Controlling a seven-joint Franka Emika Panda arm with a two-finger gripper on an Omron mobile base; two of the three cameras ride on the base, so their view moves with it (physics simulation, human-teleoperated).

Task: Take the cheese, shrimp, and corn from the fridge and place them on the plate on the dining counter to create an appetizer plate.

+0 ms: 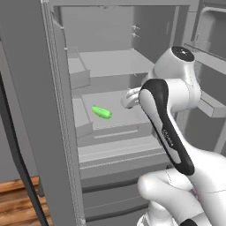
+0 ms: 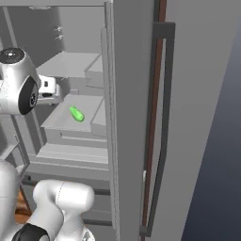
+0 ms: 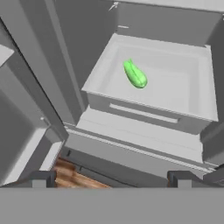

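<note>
Reaching into the fridge [image 1: 110,145], we hold our end effector [image 3: 111,179] released, empty. Corn [image 3: 135,74] lies at twelve o'clock in a drawer; its walls risk blocking our fingers.

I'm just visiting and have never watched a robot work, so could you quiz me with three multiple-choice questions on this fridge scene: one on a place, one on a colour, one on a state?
1. Where does the corn lie?
A. on the wooden floor
B. in a pale tray inside the fridge
C. between the gripper's fingers

2. What colour is the corn?
A. bright green
B. yellow
C. orange

3. How does the gripper stand?
A. shut on the corn
B. open, holding nothing
C. shut on a shelf

Answers: 1 B, the corn rests on the tray floor. 2 A, it is plainly green. 3 B, the fingertips stand far apart, short of the corn.
</note>
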